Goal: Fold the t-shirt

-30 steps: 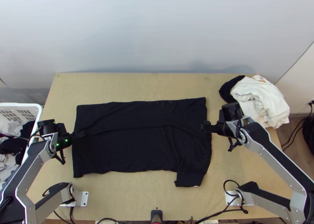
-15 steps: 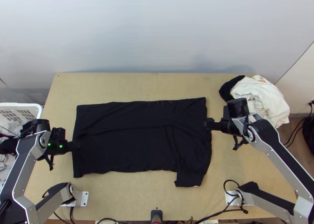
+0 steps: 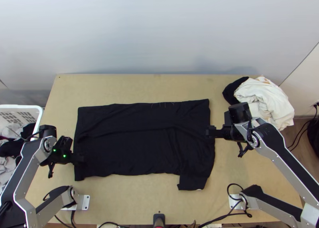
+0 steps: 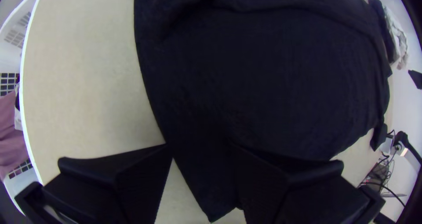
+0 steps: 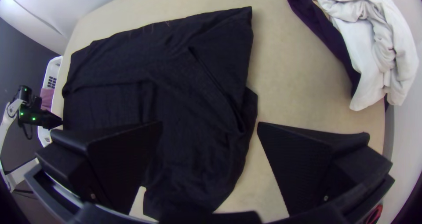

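Observation:
The black t-shirt (image 3: 135,140) lies folded into a wide rectangle across the table, with a small flap sticking out toward the near edge at its right. Over its left edge, near the lower left corner, is my left gripper (image 3: 81,159); in the left wrist view the gripper (image 4: 200,147) stands open above the cloth edge (image 4: 189,118). At the shirt's right edge is my right gripper (image 3: 209,131). In the right wrist view that gripper (image 5: 210,125) is open wide, with shirt cloth (image 5: 198,162) and bare table between its fingers.
A white and dark pile of clothes (image 3: 265,100) lies at the table's right back corner, close behind the right arm. Left of the table stands a white basket (image 3: 39,110) of laundry. Cables (image 3: 223,215) run along the near edge.
My left gripper has shifted along the left edge toward the near corner. My right gripper has risen slightly. The shirt lies as before.

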